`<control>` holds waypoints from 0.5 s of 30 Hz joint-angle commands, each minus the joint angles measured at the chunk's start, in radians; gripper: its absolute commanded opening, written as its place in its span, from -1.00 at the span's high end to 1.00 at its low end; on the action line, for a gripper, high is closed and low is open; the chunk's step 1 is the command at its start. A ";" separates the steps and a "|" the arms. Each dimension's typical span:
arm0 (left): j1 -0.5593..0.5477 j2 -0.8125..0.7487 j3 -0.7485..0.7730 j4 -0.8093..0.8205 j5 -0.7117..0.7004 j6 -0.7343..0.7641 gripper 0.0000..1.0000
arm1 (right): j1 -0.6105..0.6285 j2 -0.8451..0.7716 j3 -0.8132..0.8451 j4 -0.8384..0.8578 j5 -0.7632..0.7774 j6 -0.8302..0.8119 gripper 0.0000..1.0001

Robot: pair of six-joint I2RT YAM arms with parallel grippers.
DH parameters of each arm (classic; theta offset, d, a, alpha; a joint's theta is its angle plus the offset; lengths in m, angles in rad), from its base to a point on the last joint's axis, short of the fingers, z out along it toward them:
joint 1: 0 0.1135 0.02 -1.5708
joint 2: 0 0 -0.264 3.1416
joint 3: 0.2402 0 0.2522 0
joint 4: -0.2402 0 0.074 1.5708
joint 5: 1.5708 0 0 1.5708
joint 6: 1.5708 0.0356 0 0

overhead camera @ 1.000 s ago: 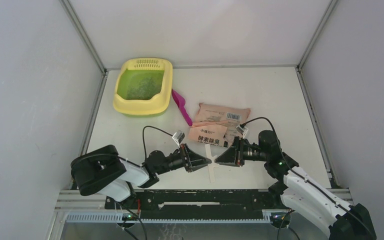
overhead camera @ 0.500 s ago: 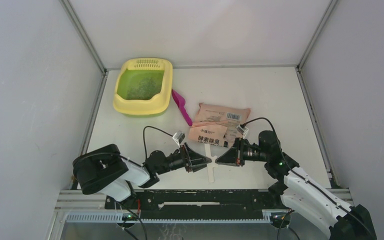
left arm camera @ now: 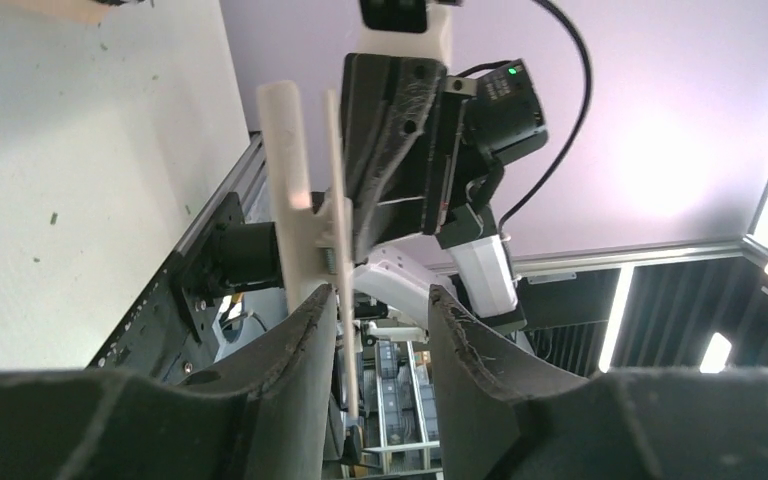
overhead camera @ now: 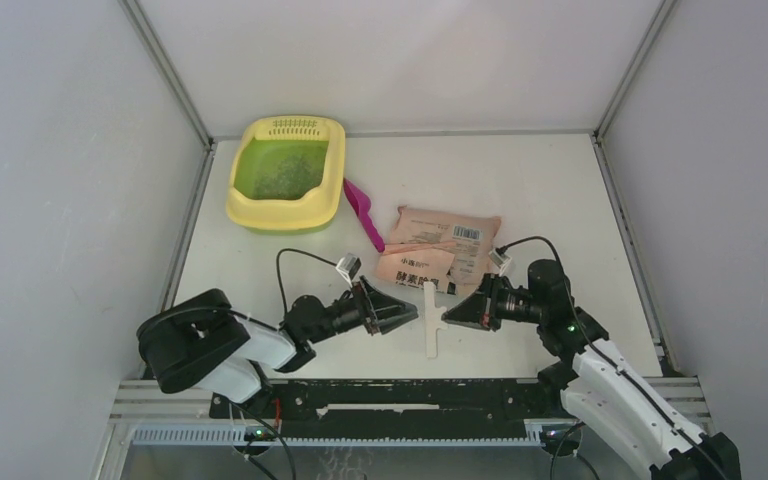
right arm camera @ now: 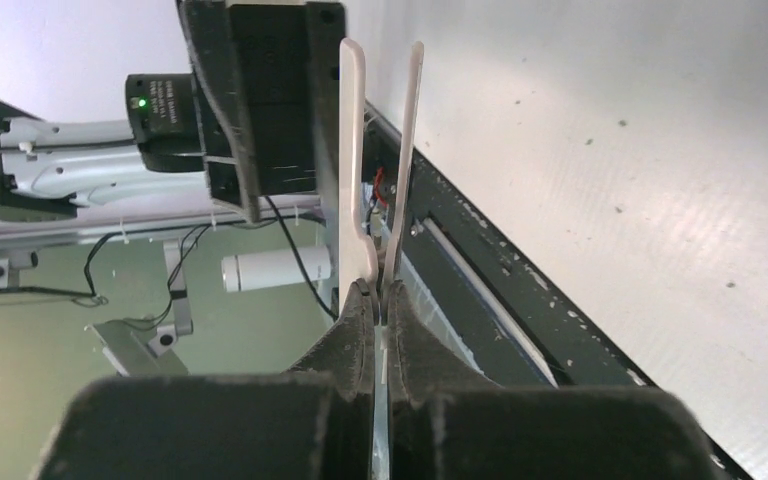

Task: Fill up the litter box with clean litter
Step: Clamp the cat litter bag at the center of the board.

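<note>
The pale yellow litter box (overhead camera: pixel 246 214) stands at the back left of the table, with grey-green clean litter (overhead camera: pixel 282 172) on its green floor. Near the front edge my two grippers face each other. The right gripper (overhead camera: pixel 447 316) (right arm camera: pixel 380 300) is shut on a white two-armed plastic clip (overhead camera: pixel 430 318) (right arm camera: pixel 356 150), pinching it by the short tab midway along its length. My left gripper (overhead camera: pixel 415 312) (left arm camera: pixel 380 310) is open just left of the clip (left arm camera: pixel 288 180). One thin arm of the clip runs close by the inner face of a left finger.
A peach-pink printed bag (overhead camera: pixel 442 243) lies flat behind the grippers. A magenta scoop (overhead camera: pixel 362 212) rests between the bag and the litter box. Grey walls enclose the table on three sides. A black rail (overhead camera: pixel 400 395) runs along the front edge.
The left gripper has opened off the clip and pulled back a little to the left. The right gripper has shut on the clip and carried it slightly right.
</note>
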 commanded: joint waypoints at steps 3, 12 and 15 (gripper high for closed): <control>0.073 -0.049 -0.021 0.002 0.053 0.016 0.13 | -0.076 -0.048 0.038 -0.120 -0.003 -0.072 1.00; 0.213 -0.311 0.159 -0.957 -0.006 0.441 0.12 | -0.107 -0.127 0.000 -0.222 0.040 -0.004 1.00; 0.231 -0.386 0.293 -1.368 -0.174 0.621 0.00 | -0.107 -0.184 -0.013 -0.253 0.051 0.023 1.00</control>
